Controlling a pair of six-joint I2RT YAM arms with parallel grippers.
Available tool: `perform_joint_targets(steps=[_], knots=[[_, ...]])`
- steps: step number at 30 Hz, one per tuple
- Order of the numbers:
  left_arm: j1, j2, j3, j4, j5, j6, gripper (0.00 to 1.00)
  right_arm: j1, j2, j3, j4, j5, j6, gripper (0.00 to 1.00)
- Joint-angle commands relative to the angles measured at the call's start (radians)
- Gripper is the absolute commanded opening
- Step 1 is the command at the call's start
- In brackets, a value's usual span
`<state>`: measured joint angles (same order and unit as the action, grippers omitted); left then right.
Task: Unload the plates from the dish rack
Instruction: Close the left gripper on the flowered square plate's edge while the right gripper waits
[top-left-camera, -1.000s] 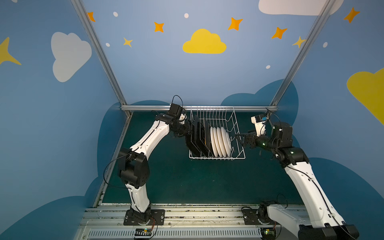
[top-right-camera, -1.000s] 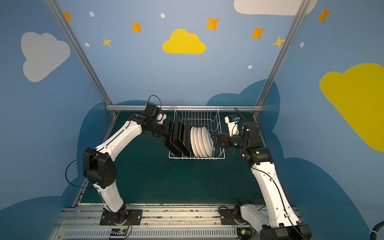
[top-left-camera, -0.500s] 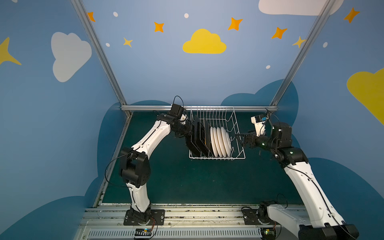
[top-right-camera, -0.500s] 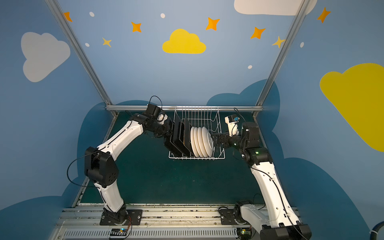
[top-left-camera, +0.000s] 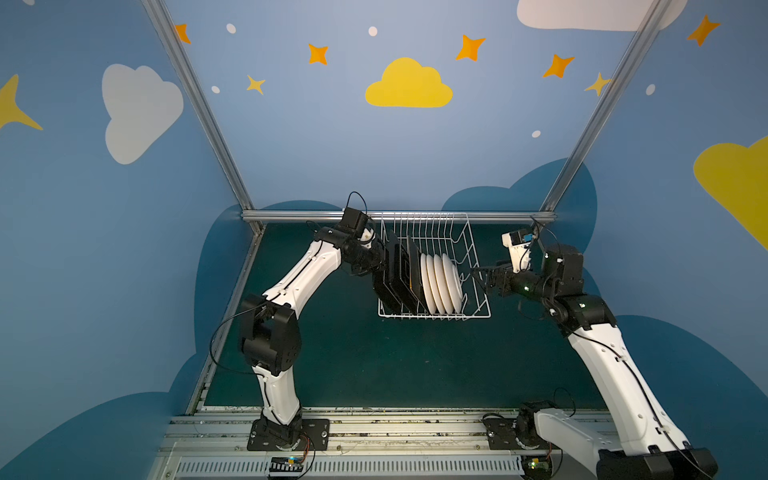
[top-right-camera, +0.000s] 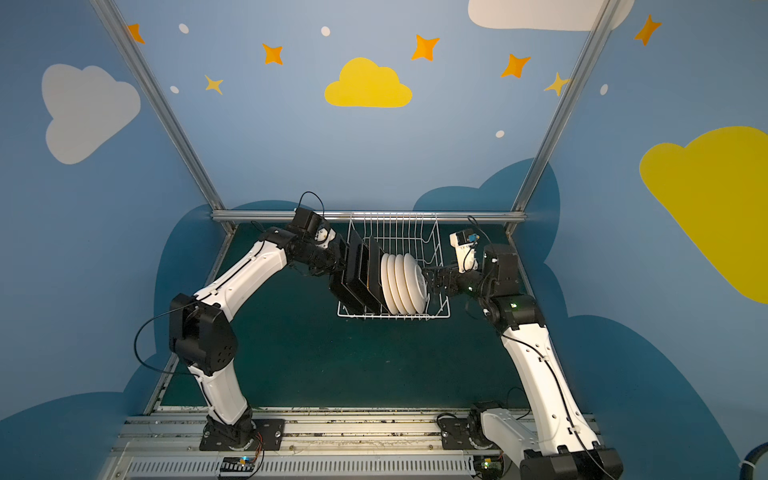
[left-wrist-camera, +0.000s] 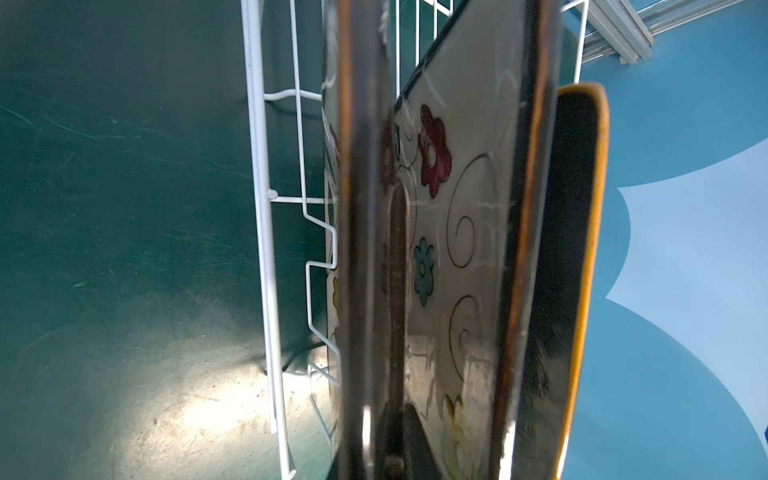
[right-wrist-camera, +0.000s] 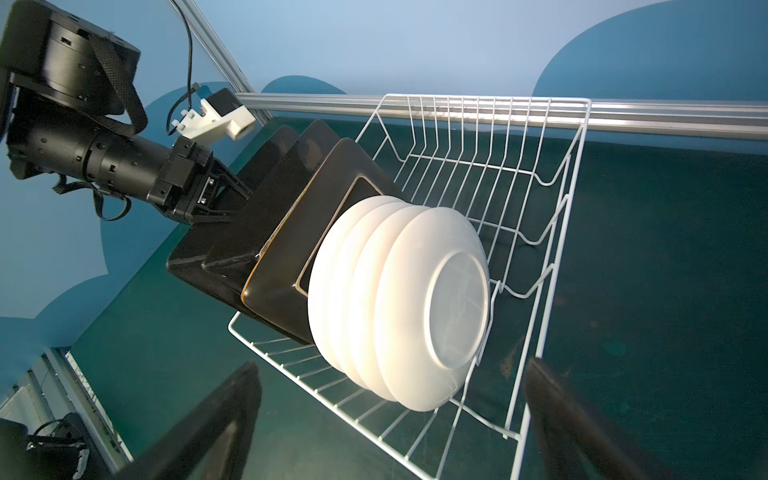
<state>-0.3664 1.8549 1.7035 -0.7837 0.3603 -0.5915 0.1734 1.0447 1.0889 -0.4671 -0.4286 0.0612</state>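
In a top view, the white wire dish rack at the far middle holds upright black-backed square plates and round white plates; my left gripper, elbow bent, meets them; left wrist view: outermost square plate edge-on, pinched narrowly; right wrist view: my right gripper gapes wide, empty, beside the rack.

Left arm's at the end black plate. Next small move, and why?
Probably finish closing the left gripper on the end black plate before lifting: its fingers straddle the plate's rim, but firm contact isn't clear, and the plate sits in the rack. The right gripper is open.
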Motion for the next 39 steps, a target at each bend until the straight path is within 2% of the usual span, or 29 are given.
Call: perform_joint_targets(steps=[1,8,39], knots=[[-0.005,-0.009,-0.016,-0.050,-0.055,-0.002,0.03,0.006,-0.014,-0.012,0.026,-0.022,-0.012,0.98],[-0.004,-0.033,-0.007,-0.036,-0.044,-0.027,0.03,0.008,-0.017,-0.008,0.017,-0.053,-0.026,0.98],[-0.001,-0.134,0.087,-0.049,-0.048,-0.053,0.03,0.020,-0.023,-0.014,0.035,-0.037,-0.015,0.98]])
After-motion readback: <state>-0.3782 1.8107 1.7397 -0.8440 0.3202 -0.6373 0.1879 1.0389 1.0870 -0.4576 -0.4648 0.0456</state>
